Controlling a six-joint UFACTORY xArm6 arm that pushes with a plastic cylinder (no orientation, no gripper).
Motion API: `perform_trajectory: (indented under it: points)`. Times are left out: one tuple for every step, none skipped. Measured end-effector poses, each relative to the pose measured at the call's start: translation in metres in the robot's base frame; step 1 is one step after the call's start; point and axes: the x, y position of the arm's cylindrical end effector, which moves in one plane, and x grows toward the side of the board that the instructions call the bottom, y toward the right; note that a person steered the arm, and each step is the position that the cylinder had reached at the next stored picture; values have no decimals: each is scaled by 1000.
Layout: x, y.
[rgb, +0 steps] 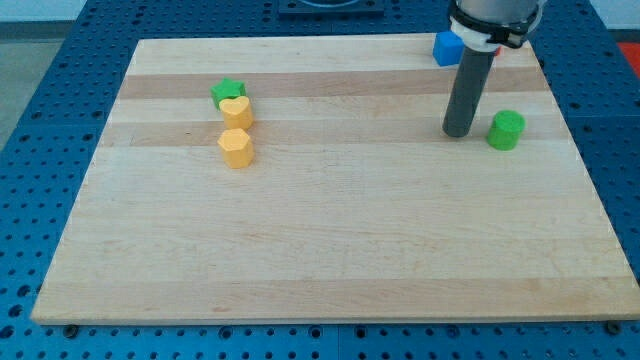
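My tip (459, 131) rests on the wooden board (330, 240) at the view's upper right. Nearest to it is a green cylinder block (506, 130), a short gap to its right and not touching. A blue cube (447, 47) lies near the board's top edge, partly behind the rod. Far off at the view's left is a cluster: a green block (226, 92), a yellow heart-shaped block (237, 111) against it just below, and a yellow hexagonal block (236, 147) right below that with no visible gap.
The board lies on a blue perforated table (40, 150). The arm's white and black housing (495, 20) hangs over the board's top right corner.
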Motion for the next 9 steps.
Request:
perform_trajectory:
  points:
    - [0,0]
    - [-2,-2]
    - [-4,0]
    - [18,-9]
    - [87,-44]
    - [122,-96]
    - [123,-180]
    - [109,-276]
    - [100,-328]
